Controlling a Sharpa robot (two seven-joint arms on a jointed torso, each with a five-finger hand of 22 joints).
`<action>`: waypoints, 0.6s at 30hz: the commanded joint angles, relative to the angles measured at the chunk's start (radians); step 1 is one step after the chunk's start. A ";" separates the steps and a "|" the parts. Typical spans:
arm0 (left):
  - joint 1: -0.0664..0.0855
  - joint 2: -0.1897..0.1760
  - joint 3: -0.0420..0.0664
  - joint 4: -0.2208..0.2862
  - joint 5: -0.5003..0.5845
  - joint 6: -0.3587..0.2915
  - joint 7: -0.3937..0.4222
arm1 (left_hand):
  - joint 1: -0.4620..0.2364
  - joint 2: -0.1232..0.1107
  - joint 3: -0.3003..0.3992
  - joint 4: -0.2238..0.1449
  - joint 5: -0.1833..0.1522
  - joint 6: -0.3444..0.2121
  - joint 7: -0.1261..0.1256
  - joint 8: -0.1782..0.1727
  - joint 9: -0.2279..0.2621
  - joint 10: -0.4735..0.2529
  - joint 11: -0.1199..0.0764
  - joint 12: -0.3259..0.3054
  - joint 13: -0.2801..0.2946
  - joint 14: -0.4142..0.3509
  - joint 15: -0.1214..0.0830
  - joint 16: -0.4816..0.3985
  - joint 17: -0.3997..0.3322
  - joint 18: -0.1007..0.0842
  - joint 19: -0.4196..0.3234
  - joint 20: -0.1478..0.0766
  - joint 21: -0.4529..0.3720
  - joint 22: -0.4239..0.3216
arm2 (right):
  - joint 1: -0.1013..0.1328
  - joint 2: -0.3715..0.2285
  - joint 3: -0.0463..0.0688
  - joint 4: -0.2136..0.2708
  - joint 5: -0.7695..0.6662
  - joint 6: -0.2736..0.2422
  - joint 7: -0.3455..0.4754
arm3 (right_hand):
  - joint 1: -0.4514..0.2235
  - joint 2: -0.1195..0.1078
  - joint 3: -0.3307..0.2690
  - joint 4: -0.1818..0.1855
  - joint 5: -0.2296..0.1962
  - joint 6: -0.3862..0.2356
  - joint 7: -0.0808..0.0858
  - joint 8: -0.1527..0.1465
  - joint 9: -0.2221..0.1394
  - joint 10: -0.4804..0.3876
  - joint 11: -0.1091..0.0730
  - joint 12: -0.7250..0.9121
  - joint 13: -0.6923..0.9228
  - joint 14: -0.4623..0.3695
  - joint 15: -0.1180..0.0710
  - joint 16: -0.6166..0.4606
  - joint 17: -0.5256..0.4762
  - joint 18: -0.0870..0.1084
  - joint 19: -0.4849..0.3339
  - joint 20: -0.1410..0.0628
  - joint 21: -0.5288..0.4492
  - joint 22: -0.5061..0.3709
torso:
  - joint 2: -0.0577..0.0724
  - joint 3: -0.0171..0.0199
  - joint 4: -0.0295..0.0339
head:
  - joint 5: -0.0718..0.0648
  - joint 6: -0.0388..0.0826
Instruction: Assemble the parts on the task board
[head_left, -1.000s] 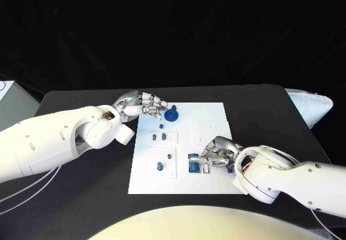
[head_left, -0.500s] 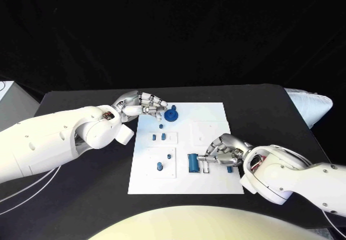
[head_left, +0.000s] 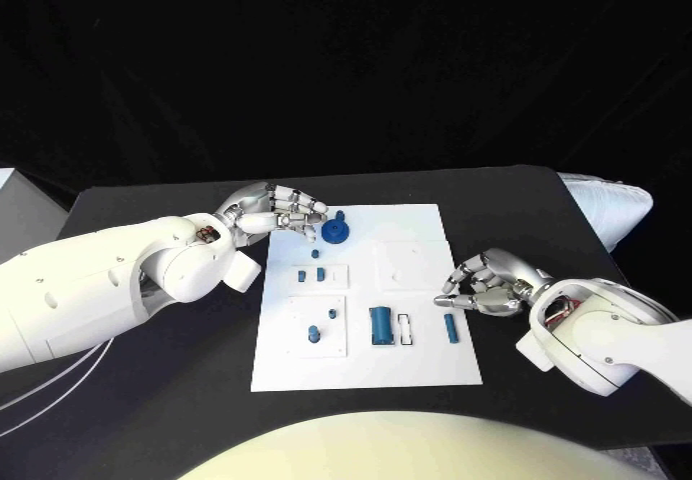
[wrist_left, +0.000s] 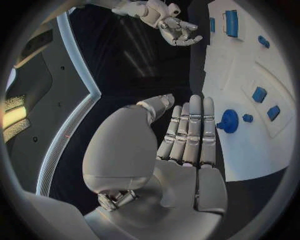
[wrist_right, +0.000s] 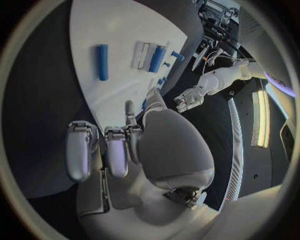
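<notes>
right hand: the right hand (head_left: 488, 285) sat just off the right edge of the task board (head_left: 418, 368), over the bare desk (head_left: 173, 390). Fingers were curled in with nothing in them that I could see.
left hand: the left hand (head_left: 277, 213) hovered at the board's far left corner, fingers straight and close together, not holding anything, right beside the round blue part (head_left: 336, 233).
loose cylinder: a small blue cylinder (head_left: 451, 328) lay flat on the board near its right edge, closest to the right hand.
bigger cylinder: a larger blue cylinder (head_left: 381, 324) lay near the middle of the board, next to a little white slot piece (head_left: 407, 329).
other bits: a pair of small blue pegs (head_left: 310, 273) on the left side, and another couple (head_left: 325, 323) on a raised white tile nearer the near edge.
risk one: my guess is the loose cylinder could roll if the curled fingers came in from the side and nudged it instead of pinching it.
risk two: the left fingertips were so close to the round part that a small drift could bump it.
risk three: the board looked like it just rests on the desk, so a sideways push could slide the whole thing.
</notes>
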 joint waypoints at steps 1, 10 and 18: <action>-0.002 0.000 0.000 0.003 0.010 0.004 0.023 | -0.010 -0.001 0.000 0.005 0.004 -0.006 0.030 0.003 -0.002 -0.005 0.001 -0.001 0.002 -0.003 0.007 -0.005 0.001 0.012 0.006 0.000 -0.005 -0.001 | -0.016 -0.011 -0.003 -0.002 -0.096 0.024 0.008 | 0.015 -0.003 0.001 0.002 0.017 0.006 0.003 -0.001 -0.001 0.018 0.007 -0.019 0.166 0.085 0.007 -0.007 0.180 -0.002 0.053 0.008 -0.014 0.216 | 0.000 0.0007 -0.0017 | -0.006 0.000; -0.005 -0.002 0.000 0.005 0.012 0.007 0.024 | -0.009 0.001 0.000 0.006 0.004 -0.005 0.028 0.005 -0.001 -0.004 0.000 0.000 0.002 -0.003 0.006 -0.004 0.001 0.013 0.008 0.000 -0.007 -0.003 | -0.049 -0.018 -0.007 -0.006 -0.242 0.069 -0.074 | 0.018 -0.016 0.001 0.015 0.025 0.038 -0.008 0.013 0.001 0.018 -0.003 -0.023 0.163 0.084 0.000 -0.010 0.175 -0.002 0.052 0.004 -0.015 0.216 | 0.001 -0.0003 0.0008 | -0.014 0.000; -0.005 -0.004 0.000 0.007 0.012 0.007 0.023 | -0.009 0.000 0.000 0.006 0.004 -0.005 0.028 0.005 -0.001 -0.004 0.000 0.000 0.002 -0.003 0.006 -0.004 0.001 0.012 0.008 0.000 -0.007 -0.003 | -0.062 -0.012 -0.008 -0.012 -0.305 0.081 -0.140 | -0.021 -0.023 -0.001 0.018 0.011 0.055 -0.015 0.022 0.002 0.025 -0.009 -0.017 0.166 0.085 -0.006 -0.008 0.180 -0.004 0.056 -0.001 -0.006 0.219 | 0.001 -0.0014 0.0022 | -0.015 0.000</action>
